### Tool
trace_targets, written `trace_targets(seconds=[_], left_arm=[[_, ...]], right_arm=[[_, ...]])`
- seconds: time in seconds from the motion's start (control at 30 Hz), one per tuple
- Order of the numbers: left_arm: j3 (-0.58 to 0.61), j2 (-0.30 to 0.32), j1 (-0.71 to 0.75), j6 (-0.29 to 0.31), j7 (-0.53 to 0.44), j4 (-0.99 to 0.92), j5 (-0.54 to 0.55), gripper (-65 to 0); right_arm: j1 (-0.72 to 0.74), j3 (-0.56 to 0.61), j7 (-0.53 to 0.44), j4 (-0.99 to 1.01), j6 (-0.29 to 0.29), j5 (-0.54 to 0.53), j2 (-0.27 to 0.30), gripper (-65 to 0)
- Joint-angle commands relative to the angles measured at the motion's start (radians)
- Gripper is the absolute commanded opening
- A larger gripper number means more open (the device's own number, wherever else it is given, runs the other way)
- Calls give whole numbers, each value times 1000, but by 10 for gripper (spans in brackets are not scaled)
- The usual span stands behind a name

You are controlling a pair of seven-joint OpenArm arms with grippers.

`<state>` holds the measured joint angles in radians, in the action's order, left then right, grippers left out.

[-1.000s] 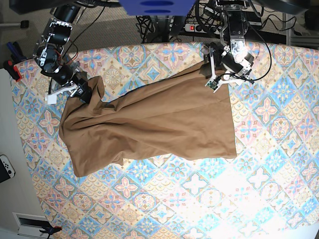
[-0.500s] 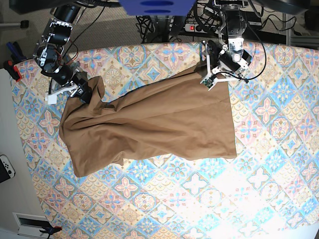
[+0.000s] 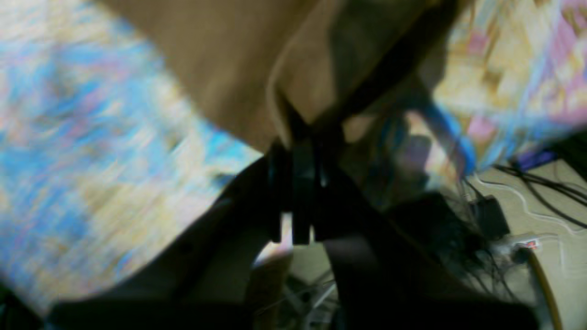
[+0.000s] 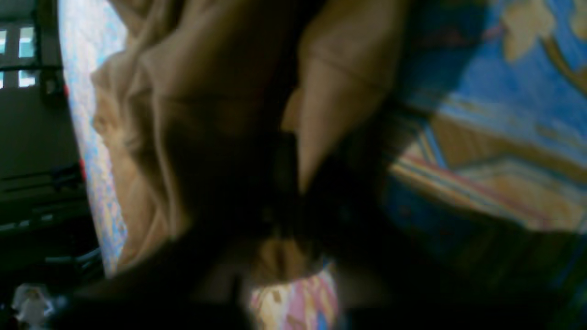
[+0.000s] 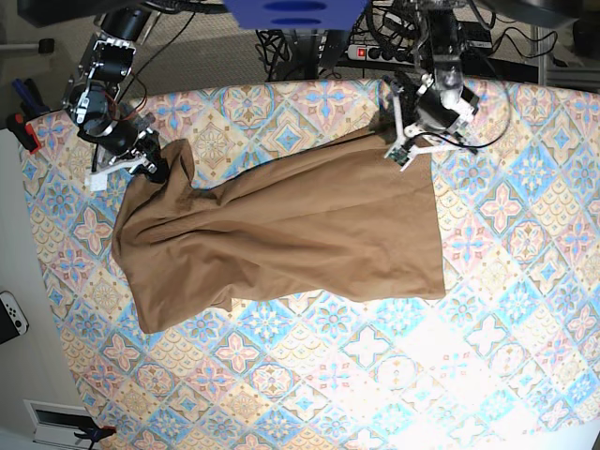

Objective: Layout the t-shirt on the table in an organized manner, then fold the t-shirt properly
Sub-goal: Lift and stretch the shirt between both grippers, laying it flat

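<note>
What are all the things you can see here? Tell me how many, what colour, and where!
t-shirt: one, tan-brown, lying rumpled across the middle of the table
table: one, blue, pink and cream flower tiles, fills most of the base view
power strip: one, white, on the floor beyond the far table edge, among black cables
game controller: one, white and black, at the left edge off the table
blue thing: one, at the top edge; cannot tell what it is
right gripper: one, black and white, shut on the t-shirt at its far left corner
left gripper: one, black and white, shut on the t-shirt at its far right corner
</note>
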<state>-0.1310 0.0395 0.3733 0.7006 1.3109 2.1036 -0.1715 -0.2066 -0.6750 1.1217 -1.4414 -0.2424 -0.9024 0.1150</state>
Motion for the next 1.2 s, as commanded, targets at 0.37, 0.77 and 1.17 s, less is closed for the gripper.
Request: trace_targets(seconds=[0.37, 0.77, 1.17], left_arm=[[-17, 29, -205, -2, 16, -39, -217, -650], [-22, 9, -509, -2, 34, -217, -389, -650], [73, 17, -216, -2, 22, -82, -391, -650]], right_arm=[[16, -4, -1, -3, 2, -2, 10, -650], [275, -9, 16, -6, 202, 102, 15, -650], [91, -197, 116, -279, 216, 110, 13, -650]])
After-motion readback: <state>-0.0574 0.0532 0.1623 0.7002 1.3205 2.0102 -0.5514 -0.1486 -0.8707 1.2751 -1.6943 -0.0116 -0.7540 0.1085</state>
